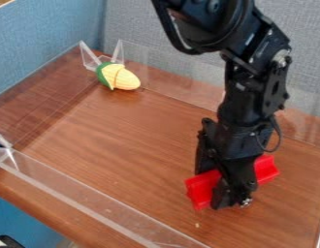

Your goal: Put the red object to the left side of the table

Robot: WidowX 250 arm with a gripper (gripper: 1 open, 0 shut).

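The red object [232, 180] is clamped in my gripper [229, 199] near the table's [111, 136] front-right corner (acrylic wall [85, 208] close); 1 yellow toy [118, 77] sits far-left, bare wood between.

The hand [232, 192] grips the red object [233, 181] above the table [111, 136].

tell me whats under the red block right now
Bare wood table shows beneath the red block, which the shut gripper grips. The gripper body covers the block's middle.
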